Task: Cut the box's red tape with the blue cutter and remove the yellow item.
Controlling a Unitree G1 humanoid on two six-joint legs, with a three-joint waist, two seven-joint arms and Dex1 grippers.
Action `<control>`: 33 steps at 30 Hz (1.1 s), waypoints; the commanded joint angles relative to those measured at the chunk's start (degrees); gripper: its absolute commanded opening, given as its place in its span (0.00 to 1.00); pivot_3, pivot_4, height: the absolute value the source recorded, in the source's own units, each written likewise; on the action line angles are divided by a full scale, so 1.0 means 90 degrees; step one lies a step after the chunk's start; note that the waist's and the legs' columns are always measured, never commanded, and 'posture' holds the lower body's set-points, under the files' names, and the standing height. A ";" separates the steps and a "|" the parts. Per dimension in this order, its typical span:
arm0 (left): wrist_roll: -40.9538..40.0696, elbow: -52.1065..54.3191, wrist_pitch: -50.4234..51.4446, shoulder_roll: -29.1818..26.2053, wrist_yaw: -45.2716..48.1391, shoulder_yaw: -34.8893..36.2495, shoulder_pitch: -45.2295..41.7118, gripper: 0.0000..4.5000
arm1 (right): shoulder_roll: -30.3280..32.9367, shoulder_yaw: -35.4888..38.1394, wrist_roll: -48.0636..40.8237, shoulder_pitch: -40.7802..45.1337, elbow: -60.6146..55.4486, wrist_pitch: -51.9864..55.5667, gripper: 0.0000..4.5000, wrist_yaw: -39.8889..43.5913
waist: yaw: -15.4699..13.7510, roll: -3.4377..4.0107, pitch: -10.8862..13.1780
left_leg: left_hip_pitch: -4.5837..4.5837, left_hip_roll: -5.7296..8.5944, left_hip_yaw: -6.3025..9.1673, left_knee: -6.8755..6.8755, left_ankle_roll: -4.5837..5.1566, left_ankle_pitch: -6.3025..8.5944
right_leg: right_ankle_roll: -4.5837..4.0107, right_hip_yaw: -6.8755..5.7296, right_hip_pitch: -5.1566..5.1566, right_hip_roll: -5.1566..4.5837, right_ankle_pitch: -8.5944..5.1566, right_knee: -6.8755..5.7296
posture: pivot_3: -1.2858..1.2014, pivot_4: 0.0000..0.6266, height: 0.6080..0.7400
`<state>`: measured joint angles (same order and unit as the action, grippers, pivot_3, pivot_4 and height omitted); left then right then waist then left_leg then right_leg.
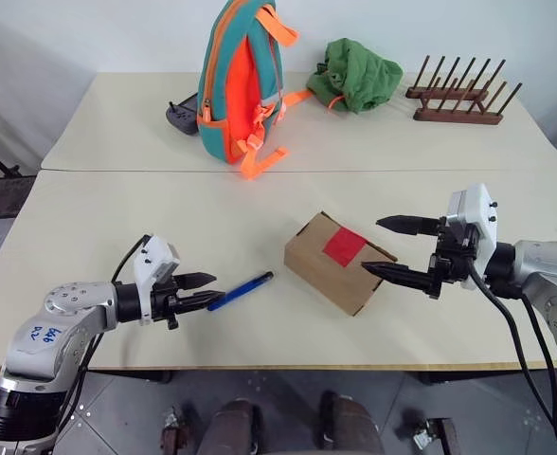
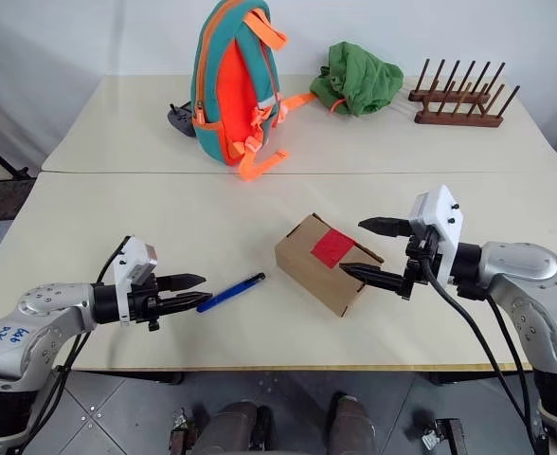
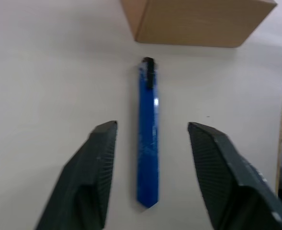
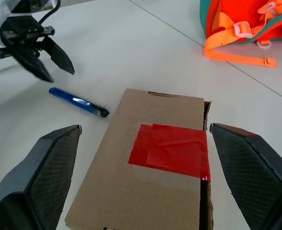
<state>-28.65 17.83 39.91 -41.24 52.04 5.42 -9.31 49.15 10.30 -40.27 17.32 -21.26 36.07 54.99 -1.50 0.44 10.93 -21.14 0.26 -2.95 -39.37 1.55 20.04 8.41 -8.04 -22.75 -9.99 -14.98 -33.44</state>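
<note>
Arms: silver-grey rounded metal shells, black joint sections. Left forearm carries a white label with blue handwriting. White boxy camera housing at each wrist. Black cables loop from both wrists. Left gripper point(image 1: 203, 290) and right gripper point(image 1: 392, 248): tapered black fingers point(image 4: 35, 187), cross-hatched inner pads.

Bright, even light; soft shadows
</note>
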 commanded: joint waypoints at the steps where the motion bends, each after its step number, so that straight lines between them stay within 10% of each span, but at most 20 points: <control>1: 0.0334 -0.0111 -0.0405 0.0089 -0.0186 -0.0251 -0.0171 0.76 | -0.0061 0.0229 -0.0082 0.0022 -0.0197 -0.0121 1.00 -0.0067 | -0.0004 0.0000 0.0000 | 0.0000 0.0001 0.0000 0.0000 0.0000 0.0000 | 0.0000 0.0000 0.0000 0.0001 0.0000 0.0000 | 0.52 0.24 1.00; 5: 0.0785 -0.0441 -0.0732 0.0161 -0.0381 -0.0575 -0.0271 0.99 | -0.0076 0.0248 -0.0073 -0.0014 -0.0221 -0.0136 1.00 -0.0091 | 0.0001 0.0000 0.0000 | 0.0003 0.0005 -0.0006 0.0000 0.0000 0.0000 | 0.0000 0.0003 0.0000 0.0008 0.0000 0.0001 | 0.52 0.24 1.00; 17: 0.1450 -0.0749 -0.1141 0.0203 -0.0488 -0.1059 -0.0108 0.99 | -0.0008 0.0437 -0.0163 -0.0244 -0.0435 -0.0080 1.00 -0.0127 | -0.0015 0.0003 -0.0002 | 0.0016 -0.0005 -0.0014 -0.0001 0.0000 -0.0001 | -0.0003 0.0022 0.0005 0.0010 0.0001 -0.0002 | 0.52 0.24 1.00; 28: 0.1192 -0.0546 -0.0766 -0.0100 -0.0064 -0.1056 0.0117 0.38 | 0.0023 0.0419 -0.0134 -0.0184 -0.0376 -0.0093 1.00 -0.0110 | 0.0005 0.0007 -0.0004 | 0.0022 -0.0009 -0.0023 0.0000 0.0000 0.0005 | -0.0004 0.0030 0.0003 0.0011 0.0002 -0.0003 | 0.52 0.24 1.00; 33: 0.0100 -0.0345 0.1247 -0.0123 -0.0143 -0.0658 -0.0202 0.03 | -0.0032 0.0356 -0.0086 -0.0120 -0.0298 -0.0117 1.00 -0.0136 | 0.0011 0.0007 -0.0004 | 0.0022 -0.0011 -0.0023 0.0000 0.0000 0.0005 | -0.0004 0.0031 0.0002 0.0012 0.0002 -0.0004 | 0.52 0.24 1.00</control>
<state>-25.39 13.72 44.55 -41.55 50.50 0.40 -12.00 48.63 11.84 -40.63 15.40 -23.16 36.02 53.85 -1.40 0.50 10.89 -20.95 0.17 -3.15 -39.37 1.55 20.08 8.37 -7.77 -22.72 -9.87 -14.96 -33.48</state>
